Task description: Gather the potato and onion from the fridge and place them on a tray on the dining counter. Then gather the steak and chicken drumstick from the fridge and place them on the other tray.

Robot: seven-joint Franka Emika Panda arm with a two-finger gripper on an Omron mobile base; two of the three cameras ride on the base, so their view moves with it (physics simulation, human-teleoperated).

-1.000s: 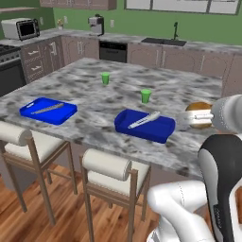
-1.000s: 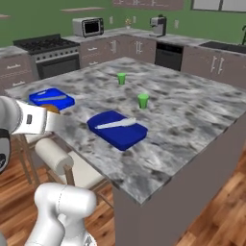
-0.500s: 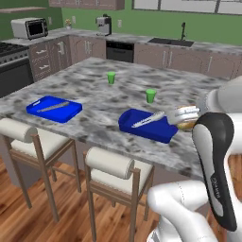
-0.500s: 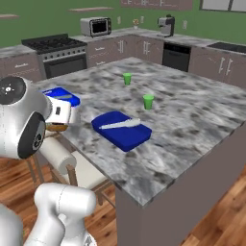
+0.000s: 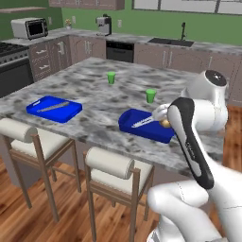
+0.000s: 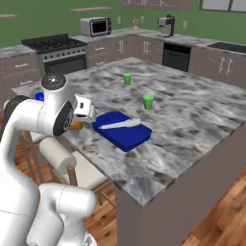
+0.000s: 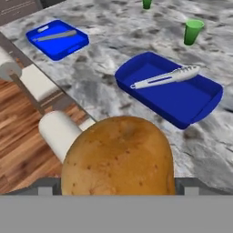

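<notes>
You've swung the potato (image 7: 118, 157) in over the bench (image 5: 94, 85) toward the nearer tray (image 7: 177, 98) (fingers spread wide, gripping it), so drop-off's next.

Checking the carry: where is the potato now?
In the hand view, the potato sits in the gripper, above the stool side of the dining counter, short of the nearer tray.

We see two green cups (image 5: 111, 78) (image 5: 151, 96) standing upright and well apart on the marbled top, two wooden stools with cream cushions (image 5: 112, 165) (image 5: 21, 134) tucked at its near edge, a microwave (image 5: 29, 28) on the far wall counter, a coffee machine (image 5: 104, 23), a black stove (image 6: 54, 44) and a sink faucet (image 5: 182, 31)
</notes>
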